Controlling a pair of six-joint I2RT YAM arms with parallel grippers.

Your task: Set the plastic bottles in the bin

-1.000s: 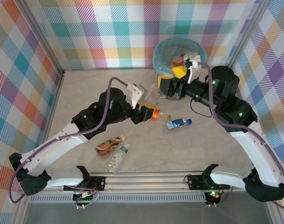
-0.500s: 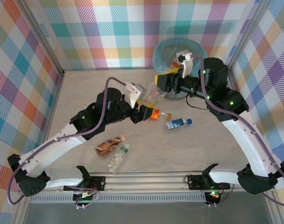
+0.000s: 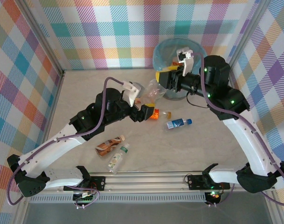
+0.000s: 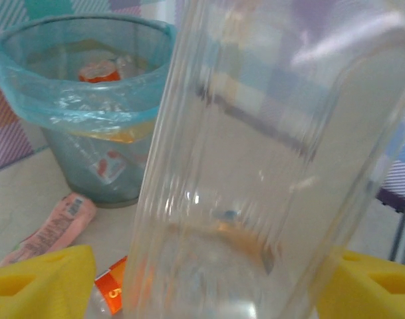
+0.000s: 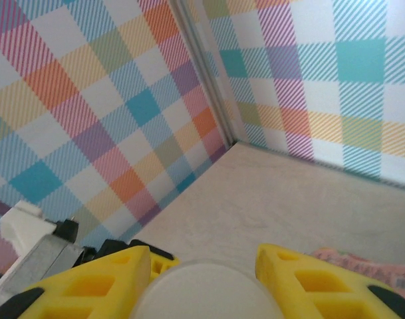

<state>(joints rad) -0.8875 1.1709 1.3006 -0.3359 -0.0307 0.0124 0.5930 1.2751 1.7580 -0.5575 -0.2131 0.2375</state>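
Two arms on one clear bottle [image 3: 153, 91]
Top: it hangs over the desk [image 3: 86, 93] near the bin [image 3: 161, 52]. Left wrist: left fingers [image 4: 42, 279] spread, gap beside it. Right wrist: right fingers [image 5: 322, 279] pinch its pale end; that slim hold may slip, dropping it outside

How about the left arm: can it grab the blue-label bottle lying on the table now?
Probably not yet: a clear bottle sits between its fingers. The blue-label bottle lies nearby on the table, so the way looks free afterwards.
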